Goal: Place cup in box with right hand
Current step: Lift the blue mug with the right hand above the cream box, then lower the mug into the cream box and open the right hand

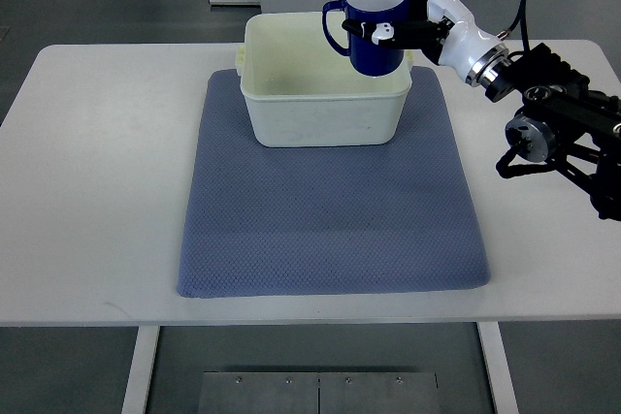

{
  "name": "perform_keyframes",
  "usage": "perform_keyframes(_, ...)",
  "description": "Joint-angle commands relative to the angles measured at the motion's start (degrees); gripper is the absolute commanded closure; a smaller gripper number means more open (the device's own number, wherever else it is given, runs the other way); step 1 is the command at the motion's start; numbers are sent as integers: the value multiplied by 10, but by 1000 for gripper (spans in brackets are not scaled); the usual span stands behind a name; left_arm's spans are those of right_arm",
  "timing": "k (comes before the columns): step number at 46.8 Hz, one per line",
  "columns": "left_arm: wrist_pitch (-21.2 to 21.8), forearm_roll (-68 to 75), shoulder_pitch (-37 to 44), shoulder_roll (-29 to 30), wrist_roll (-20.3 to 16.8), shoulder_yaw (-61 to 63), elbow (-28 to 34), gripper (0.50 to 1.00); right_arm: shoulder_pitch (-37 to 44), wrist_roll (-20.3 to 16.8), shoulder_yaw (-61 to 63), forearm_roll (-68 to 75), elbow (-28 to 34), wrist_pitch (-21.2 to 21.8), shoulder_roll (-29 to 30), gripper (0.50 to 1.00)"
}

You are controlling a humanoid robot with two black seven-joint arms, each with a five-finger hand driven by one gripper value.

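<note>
Fingers [383,34] of the right hand [417,7] clamped around a dark blue mug [374,31], white and black digits wrapped over its wall from the 3 o'clock side. Glossy blue outside, pale white inside, with a looped handle sticking out toward 9 o'clock. Mouth tipped up and a little toward 12 o'clock, long axis close to upright with a slight lean. Held in the air over the 2 o'clock corner of a cream plastic box [325,109], partly overlapping its rim; impossible to tell whether touching it. Rectangular open-top box seated on the 12 o'clock part of a blue-grey textured mat [330,220], mat lying flat across a white tabletop [87,191]. Right arm [553,113] entering from 3 o'clock, black joints and cabling showing above the tabletop edge.
</note>
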Motion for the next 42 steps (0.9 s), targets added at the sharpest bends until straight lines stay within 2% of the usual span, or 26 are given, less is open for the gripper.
perform_keyframes(1, 0, -1, 0, 0, 0, 0, 0, 500, 5, -10, 1, 0, -22, 0, 26, 1000)
perform_keyframes(21, 0, 0, 0, 0, 0, 0, 0, 500, 17, -57, 5, 0, -128, -32, 134, 1000)
perform_keyframes(36, 0, -1, 0, 0, 0, 0, 0, 500, 15, -85, 7, 10, -205, -56, 182, 1000)
perform_keyframes(42, 0, 0, 0, 0, 0, 0, 0, 500, 12, -89, 7, 19, -221, -64, 183, 1000)
